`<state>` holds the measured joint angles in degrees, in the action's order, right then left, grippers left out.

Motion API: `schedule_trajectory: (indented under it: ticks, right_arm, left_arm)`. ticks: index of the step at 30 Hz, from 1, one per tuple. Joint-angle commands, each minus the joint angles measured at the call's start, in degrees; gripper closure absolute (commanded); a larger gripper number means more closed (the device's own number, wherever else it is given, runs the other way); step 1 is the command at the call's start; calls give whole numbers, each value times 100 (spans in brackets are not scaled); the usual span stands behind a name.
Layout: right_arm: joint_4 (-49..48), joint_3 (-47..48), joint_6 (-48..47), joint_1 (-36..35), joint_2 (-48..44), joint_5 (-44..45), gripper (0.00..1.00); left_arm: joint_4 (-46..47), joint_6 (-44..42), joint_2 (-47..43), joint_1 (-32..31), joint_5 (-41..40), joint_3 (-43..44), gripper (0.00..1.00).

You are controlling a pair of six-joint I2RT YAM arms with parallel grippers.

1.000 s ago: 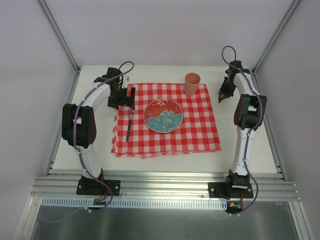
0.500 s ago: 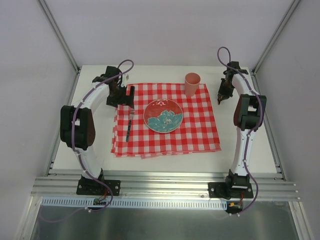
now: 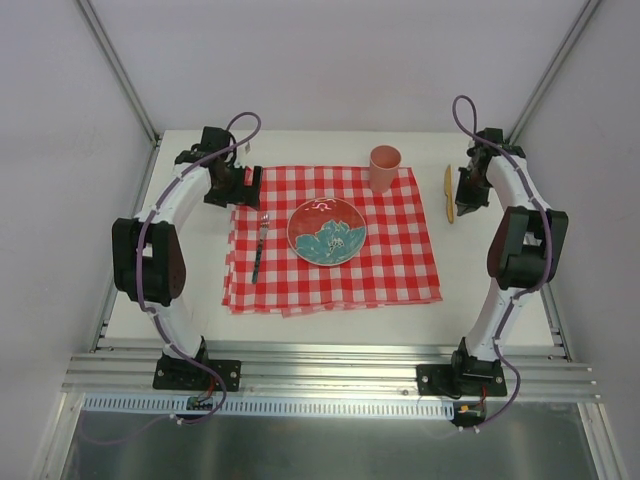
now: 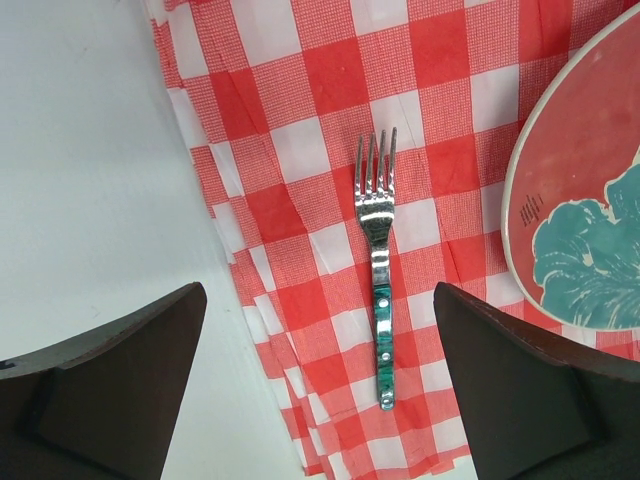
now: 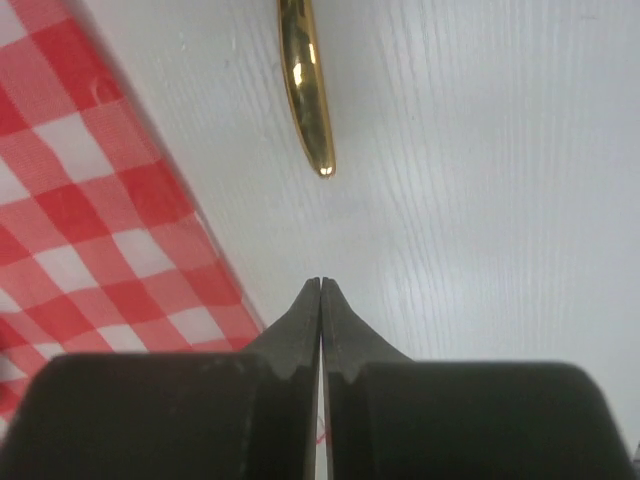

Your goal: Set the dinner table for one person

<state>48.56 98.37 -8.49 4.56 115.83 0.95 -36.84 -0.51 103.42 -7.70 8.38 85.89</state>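
On the cloth: one fork; one plate (floral); one cup.

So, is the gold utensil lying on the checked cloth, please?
No, the gold utensil lies on the bare dinner table, beside the checked cloth.

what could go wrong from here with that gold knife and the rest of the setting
1. The gold knife lies flat on the bare dinner table, off the checked cloth. The right gripper is shut and must open first, and so thin a piece may slip from a pinch.
2. The pink cup stands upright near the knife's likely route to the plate. A low sweep could tip it.
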Motion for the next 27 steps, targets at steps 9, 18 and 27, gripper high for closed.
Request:
schedule_trajectory:
  ticks: [9, 18, 27]
  right_arm:
    - [-303, 419, -873, -95, 447, -140, 32]
    - [-478, 1272, -795, -139, 1266, 142, 45]
    - [-514, 1773, -803, -183, 1741, 230, 45]
  left_arm:
    - [-87, -37, -384, 59, 67, 60, 1]
    - [-87, -19, -436, 85, 41, -142, 1]
    - [-78, 7, -357, 85, 76, -125, 1]
